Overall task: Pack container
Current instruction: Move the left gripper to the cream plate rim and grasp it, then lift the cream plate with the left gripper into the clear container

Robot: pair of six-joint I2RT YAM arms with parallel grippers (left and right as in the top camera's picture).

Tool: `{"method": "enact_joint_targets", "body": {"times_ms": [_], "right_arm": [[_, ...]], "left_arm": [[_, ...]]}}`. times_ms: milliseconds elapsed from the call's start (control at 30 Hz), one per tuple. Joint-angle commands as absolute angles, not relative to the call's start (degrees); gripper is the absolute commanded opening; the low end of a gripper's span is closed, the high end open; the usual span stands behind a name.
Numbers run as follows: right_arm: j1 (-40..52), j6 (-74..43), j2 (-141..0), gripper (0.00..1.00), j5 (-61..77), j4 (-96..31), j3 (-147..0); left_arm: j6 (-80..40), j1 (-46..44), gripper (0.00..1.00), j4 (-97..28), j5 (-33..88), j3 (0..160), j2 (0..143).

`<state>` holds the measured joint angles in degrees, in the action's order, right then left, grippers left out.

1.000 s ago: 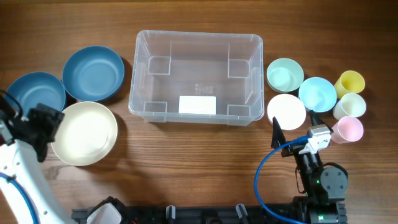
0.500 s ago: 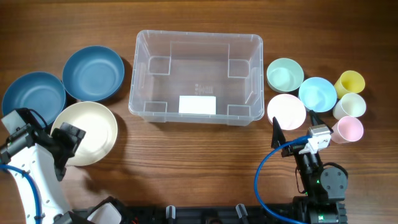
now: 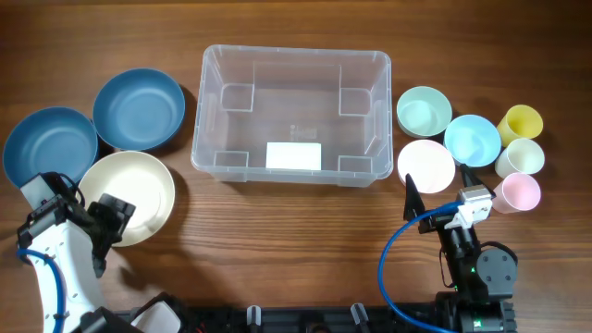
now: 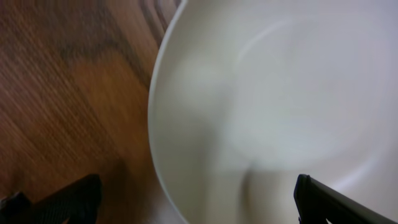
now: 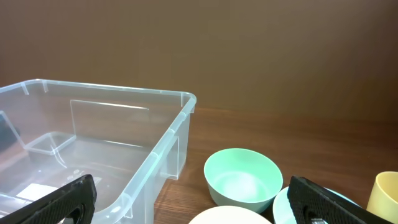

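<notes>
- Overhead view: the clear plastic container [image 3: 296, 97] stands empty at the middle of the bench [image 3: 277, 240]. Large bowls sit to its left, small bowls and cups to its right, and nothing is packed yet.
- The left end effector [image 3: 109, 220] hangs over the near edge of the cream bowl [image 3: 129, 185], spread wide and holding nothing. In the left wrist view, one finger is over bare wood and the other over the bowl's inside, with the rim between them.
- That view is blurred, so the height above the rim cannot be judged. Coming down too low would drive the outer finger into the bench.
- A pinch on one edge of so wide a bowl gives poor leverage. The bowl may tilt, swing or slip out once lifted.
- A sideways nudge while closing could shove the cream bowl into the two blue bowls [image 3: 139, 109] just beside it.
- If the bowl is carried across hanging low, its far edge could catch the container's rim and drag the bin.
- The right end effector [image 3: 439, 190] is also wide and empty, near the small white bowl [image 3: 425, 165] and the pink cup [image 3: 516, 192]. A careless reach there could topple the light cups.
</notes>
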<state>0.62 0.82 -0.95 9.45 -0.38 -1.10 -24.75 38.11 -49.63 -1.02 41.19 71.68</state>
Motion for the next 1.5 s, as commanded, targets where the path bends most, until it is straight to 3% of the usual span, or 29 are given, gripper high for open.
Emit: {"method": "enact_joint_targets", "body": {"times_ms": [0,233,567,1133,1233,1367,1467], "right_arm": [[0.89,1.48,-0.91,1.0,10.39,-0.23,-0.8],[0.89,1.48,-0.91,1.0,10.39,-0.23,-0.8],[0.89,1.48,-0.91,1.0,10.39,-0.23,-0.8],[0.89,1.48,-0.91,1.0,10.39,-0.23,-0.8],[0.89,1.48,-0.91,1.0,10.39,-0.23,-0.8],[0.89,1.48,-0.91,1.0,10.39,-0.23,-0.8],[0.89,1.48,-0.91,1.0,10.39,-0.23,-0.8]], "left_arm": [[-25.76,38.52,1.0,-48.21,-2.02,40.62,71.77],[-26.3,38.52,0.93,-45.21,-2.02,38.24,71.81],[-26.37,38.52,0.63,-44.18,-3.33,38.13,71.81],[-26.37,38.52,0.63,-39.86,-3.31,36.36,80.47],[-26.37,38.52,0.57,-39.79,-2.74,36.38,80.58],[-26.37,38.52,0.34,-39.81,0.71,36.38,80.58],[-26.35,38.52,0.25,-39.81,1.23,36.38,80.58]]}}
